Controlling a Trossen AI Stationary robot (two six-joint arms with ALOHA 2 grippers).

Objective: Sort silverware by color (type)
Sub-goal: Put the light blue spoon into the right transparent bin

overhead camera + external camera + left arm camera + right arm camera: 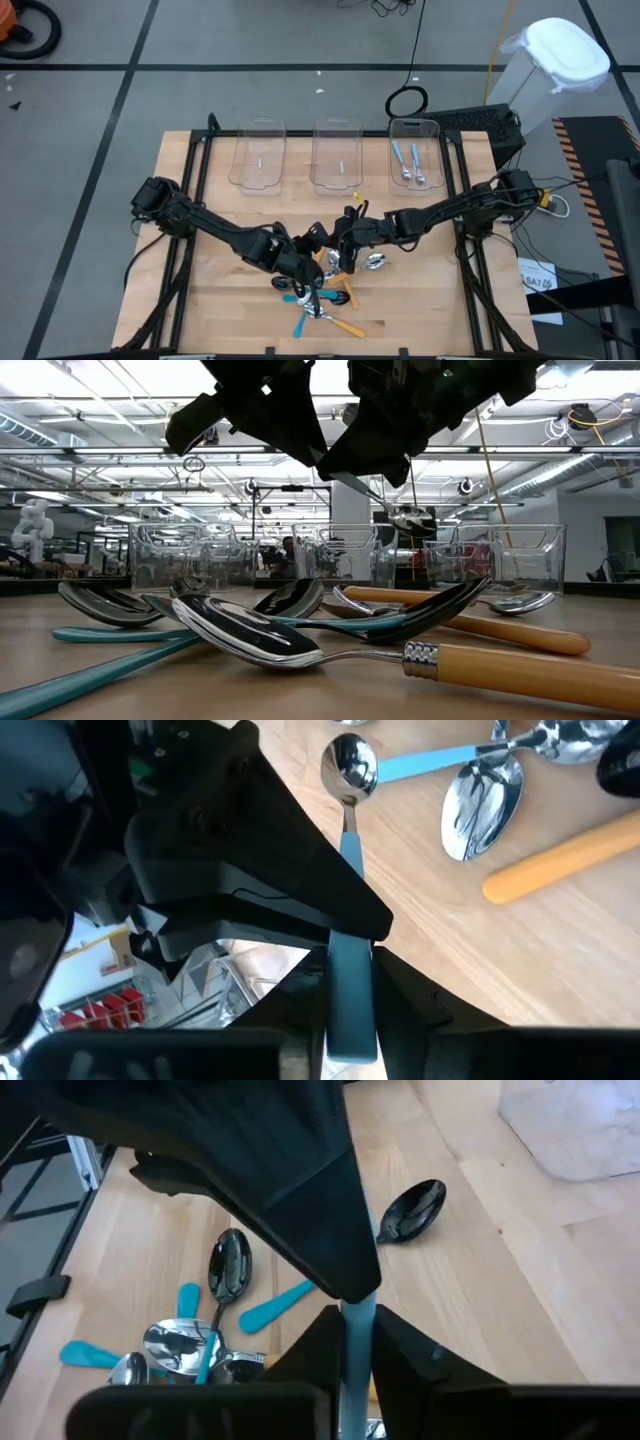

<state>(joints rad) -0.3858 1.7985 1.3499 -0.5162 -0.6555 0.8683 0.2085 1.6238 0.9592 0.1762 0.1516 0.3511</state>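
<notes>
The silverware lies mostly in a heap (320, 300) near the table's front edge: spoons with teal, orange or light-blue handles. One light-blue-handled spoon with a shiny silver bowl (348, 765) hangs above the table's middle between both grippers. My left gripper (350, 1020) and right gripper (357, 1342) face each other there, each shut on that spoon's handle. In the low view its bowl (408, 518) hangs under the right gripper. Another spoon's bowl (415, 1210) rests on the wood beyond. My left gripper pinches the light-blue handle at its free end (350, 1035) between its two fingers, which lie along the handle. The spoon is lifted clear and slants down away from the fingers, bowl end lowest. My right gripper pinches the same handle (357, 1325) between its two fingers, farther toward the bowl. Its fingers also run along the handle, coming from the table's right. The left gripper's finger (330, 1250) covers the handle just beyond this hold.
Three clear bins stand along the far edge (258, 155) (335, 155) (415, 150); the right one holds two light-blue spoons (410, 163). Black frame rails (195, 200) run along both table sides. A white lidded bin (565, 50) stands off the table's far right.
</notes>
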